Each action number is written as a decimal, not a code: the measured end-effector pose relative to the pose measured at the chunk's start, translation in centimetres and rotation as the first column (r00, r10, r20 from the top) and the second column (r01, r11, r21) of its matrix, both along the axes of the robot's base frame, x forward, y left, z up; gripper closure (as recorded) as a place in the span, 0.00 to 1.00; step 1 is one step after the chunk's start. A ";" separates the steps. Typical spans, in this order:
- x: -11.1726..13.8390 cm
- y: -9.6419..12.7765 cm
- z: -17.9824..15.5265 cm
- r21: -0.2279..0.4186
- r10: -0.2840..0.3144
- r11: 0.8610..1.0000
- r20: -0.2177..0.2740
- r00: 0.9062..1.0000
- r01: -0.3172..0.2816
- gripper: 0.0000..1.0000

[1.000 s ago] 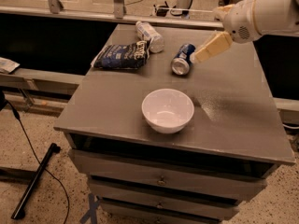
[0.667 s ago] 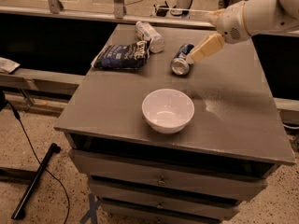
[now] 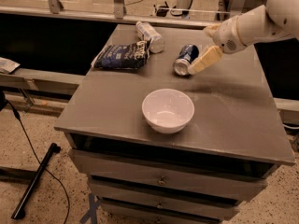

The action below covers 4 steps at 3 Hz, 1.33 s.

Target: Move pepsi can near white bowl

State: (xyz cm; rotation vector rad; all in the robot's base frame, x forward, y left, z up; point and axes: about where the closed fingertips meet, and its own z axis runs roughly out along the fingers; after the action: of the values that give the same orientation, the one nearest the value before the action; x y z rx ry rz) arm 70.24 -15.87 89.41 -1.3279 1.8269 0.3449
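Observation:
The pepsi can (image 3: pixel 184 59), dark blue with a silver end, lies on its side at the back middle of the grey cabinet top (image 3: pixel 233 111). The white bowl (image 3: pixel 168 110) stands upright and empty near the front edge, in front of the can and apart from it. My gripper (image 3: pixel 200 64) reaches in from the right on a white arm and sits right against the can's right side, low over the top. I cannot tell whether it touches the can.
A flat dark blue snack bag (image 3: pixel 122 56) lies at the back left. A pale silvery can (image 3: pixel 150 36) lies on its side behind it. Drawers sit below the cabinet top. A dark cable and stick (image 3: pixel 32 181) lie on the floor at the left.
My arm has shifted a little to the left, bringing the gripper closer against the pepsi can. The can has shifted slightly to the right; the bowl and bag have not moved.

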 end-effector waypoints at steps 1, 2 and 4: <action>0.5 -0.4 -1.8 -0.026 -0.018 1.000 -0.017 1.000 0.018 0.00; 1.1 0.1 -3.2 -0.044 -0.024 0.999 -0.027 0.999 0.023 0.00; 2.7 2.3 -5.1 -0.036 -0.015 0.999 -0.051 0.999 0.013 0.23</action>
State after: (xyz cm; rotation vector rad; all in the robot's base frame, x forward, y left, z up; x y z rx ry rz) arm 72.96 -13.61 84.28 -1.3414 1.8926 0.3433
